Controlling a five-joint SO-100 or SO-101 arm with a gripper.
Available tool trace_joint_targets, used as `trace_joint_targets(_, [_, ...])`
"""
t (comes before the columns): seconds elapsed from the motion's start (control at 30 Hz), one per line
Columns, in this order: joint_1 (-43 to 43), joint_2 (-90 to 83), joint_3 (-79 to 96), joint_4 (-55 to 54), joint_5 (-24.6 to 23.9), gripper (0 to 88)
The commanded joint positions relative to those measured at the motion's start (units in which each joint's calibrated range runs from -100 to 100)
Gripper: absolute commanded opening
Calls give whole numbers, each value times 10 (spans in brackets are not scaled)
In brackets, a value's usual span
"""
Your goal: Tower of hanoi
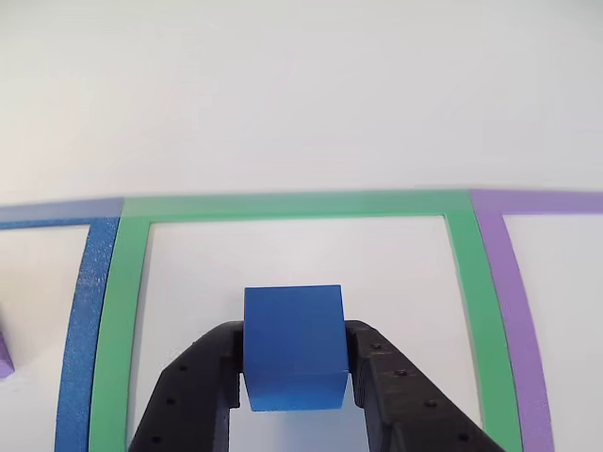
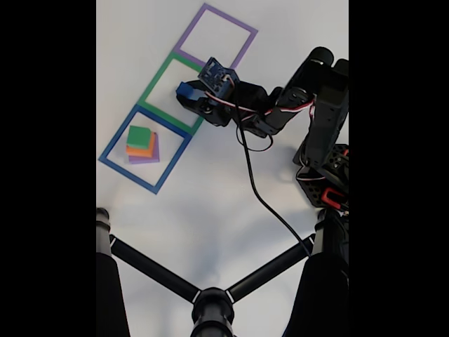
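A blue cube [image 1: 293,347] sits between my black fingers, with the gripper [image 1: 294,372] shut on it inside the green taped square [image 1: 132,282]. In the fixed view the same blue cube [image 2: 185,90] is held by the gripper [image 2: 188,97] over the green square [image 2: 160,77], near its middle. A stack of blocks stands in the blue square [image 2: 112,151]: a green block [image 2: 139,135] on top, an orange one [image 2: 142,150] under it, and a purple one [image 2: 144,159] at the bottom. Whether the blue cube rests on the table or hangs just above it I cannot tell.
A purple taped square [image 2: 245,38] lies beyond the green one, with nothing in it. The arm's base [image 2: 324,168] and a black cable [image 2: 263,200] lie to the right. A black tripod [image 2: 210,302] spreads across the near part of the white table.
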Motion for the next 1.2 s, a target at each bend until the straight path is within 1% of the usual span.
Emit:
trace_joint_targets(0.0, [-4,-144,0,125,0,22])
trace_joint_targets(0.27, [-5,-333,-55,420,0,19])
trace_joint_targets(0.4, [-11,-430,-123,613,0,18])
trace_joint_targets(0.53, [-18,-497,-249,840,0,17])
trace_joint_targets(0.63, [-28,-521,-377,1014,0,17])
trace_joint_targets(0.77, [-43,-523,-547,1209,0,18])
trace_joint_targets(0.87, [-59,-523,-630,1291,0,19])
trace_joint_targets(0.93, [-70,-526,-657,1319,0,19])
trace_joint_targets(1.17, [-98,-539,-672,1328,0,19])
